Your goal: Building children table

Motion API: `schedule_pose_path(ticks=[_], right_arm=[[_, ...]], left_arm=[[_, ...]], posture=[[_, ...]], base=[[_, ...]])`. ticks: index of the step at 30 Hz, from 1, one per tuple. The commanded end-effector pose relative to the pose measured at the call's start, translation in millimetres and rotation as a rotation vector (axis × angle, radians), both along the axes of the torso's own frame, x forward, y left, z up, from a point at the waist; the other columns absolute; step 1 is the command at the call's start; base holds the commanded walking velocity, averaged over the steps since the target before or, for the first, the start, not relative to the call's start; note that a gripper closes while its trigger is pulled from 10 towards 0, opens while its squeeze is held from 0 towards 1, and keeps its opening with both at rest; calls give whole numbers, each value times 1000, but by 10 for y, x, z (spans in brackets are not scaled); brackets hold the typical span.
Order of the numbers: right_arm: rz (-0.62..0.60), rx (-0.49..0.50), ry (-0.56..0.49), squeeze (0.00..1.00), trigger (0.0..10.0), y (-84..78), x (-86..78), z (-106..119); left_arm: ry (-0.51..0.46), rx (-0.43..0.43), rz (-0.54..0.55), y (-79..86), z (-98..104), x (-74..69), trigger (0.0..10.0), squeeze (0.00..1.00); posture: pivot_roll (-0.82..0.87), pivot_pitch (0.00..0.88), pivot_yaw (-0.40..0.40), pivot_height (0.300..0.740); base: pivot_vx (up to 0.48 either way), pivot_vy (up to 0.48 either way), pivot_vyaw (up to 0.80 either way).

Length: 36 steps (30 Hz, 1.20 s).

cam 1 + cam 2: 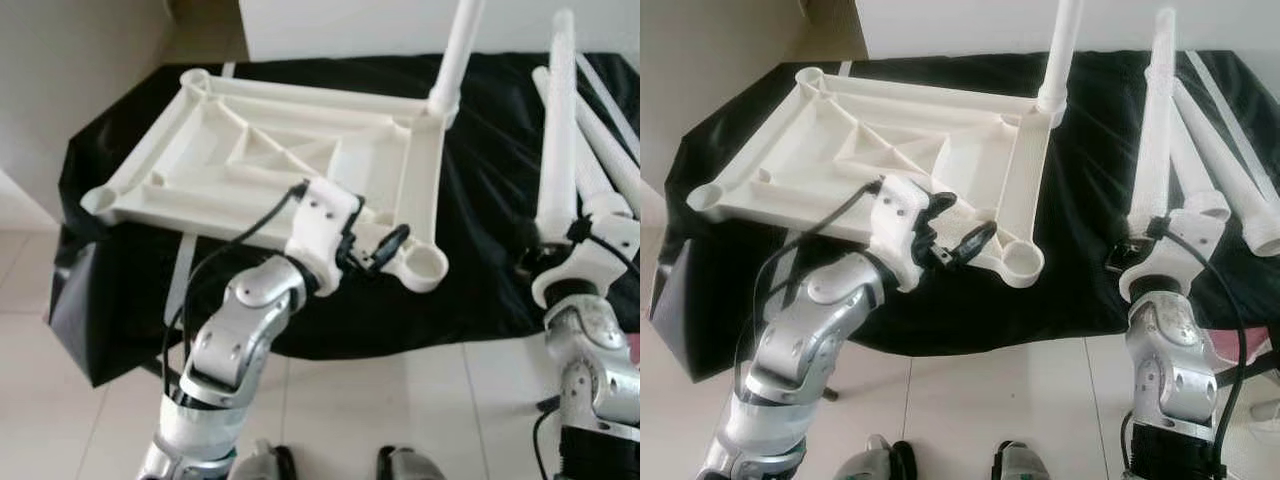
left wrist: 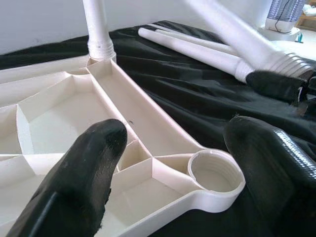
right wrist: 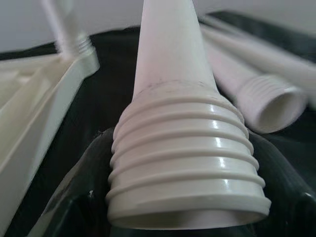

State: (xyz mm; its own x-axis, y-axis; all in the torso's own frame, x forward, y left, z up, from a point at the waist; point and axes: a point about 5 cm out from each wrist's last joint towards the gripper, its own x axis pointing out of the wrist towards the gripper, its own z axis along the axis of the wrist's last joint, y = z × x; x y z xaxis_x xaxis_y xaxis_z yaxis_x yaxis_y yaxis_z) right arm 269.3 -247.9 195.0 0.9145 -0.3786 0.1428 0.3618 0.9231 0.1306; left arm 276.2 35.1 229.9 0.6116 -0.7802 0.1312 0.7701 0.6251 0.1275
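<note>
The tabletop (image 1: 300,160) lies underside up so its near socket (image 1: 425,266) faces the open-jawed left gripper (image 1: 385,250), while the right gripper (image 1: 1145,245) clamps a leg (image 1: 1155,130) slanted well over, threads towards the robot, apparently for screwing in.

White threaded table leg (image 3: 182,148) between right pincer's (image 3: 173,217) black fingers (image 3: 79,192).

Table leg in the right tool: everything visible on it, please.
The table leg is a long white plastic-looking tube that tapers away from a wider end ringed with screw threads. The right tool grips it near that threaded end and holds it at a low slant, threads pointing back towards the robot, above the black cloth and apart from the upturned tabletop. It is not screwed in. The tool's fingers touch it; whether it touches the loose legs behind is unclear.
</note>
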Motion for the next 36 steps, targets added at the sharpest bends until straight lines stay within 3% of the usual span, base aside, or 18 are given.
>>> schedule_pose_path(ticks=[1,7,9,12,14,16,22,25,36], right_arm=[[-66,-11,-28,0,10000,-67,-58,43],[-292,-61,-13,0,10000,-298,-280,67],[-402,-48,14,0,10000,-427,-397,40],[-451,-38,26,0,10000,-482,-452,21],[-587,-8,80,0,10000,-610,-616,-92],[-621,-5,104,0,10000,-638,-666,-129],[-674,13,148,0,10000,-701,-746,-204],[-708,54,233,0,10000,-800,-819,-322],[-607,124,382,0,10000,-872,-803,-522]], left_arm=[[-8,-1,-67,-38,8,-26,10000,0],[-10,-24,-93,-103,-7,-38,10000,0],[-4,-30,-96,-105,-16,-38,10000,0],[-2,-33,-97,-102,-19,-40,10000,0],[8,-38,-95,-104,-31,-45,10000,0],[11,-41,-95,-107,-31,-48,10000,0],[14,-46,-95,-107,-28,-51,10000,0],[16,-51,-94,-100,-26,-44,10000,0],[14,-52,-87,-78,-20,-32,10000,0]], posture=[[-112,98,35,740],[-132,120,40,740],[-137,132,40,740],[-141,142,39,740],[-145,152,38,740],[-145,156,38,740],[-149,159,40,740],[-150,159,43,740],[-142,161,45,740]], base=[[0,0,0],[0,0,0],[0,0,0],[0,0,0],[0,0,0],[0,0,0],[0,0,0],[0,0,0],[0,0,0]])
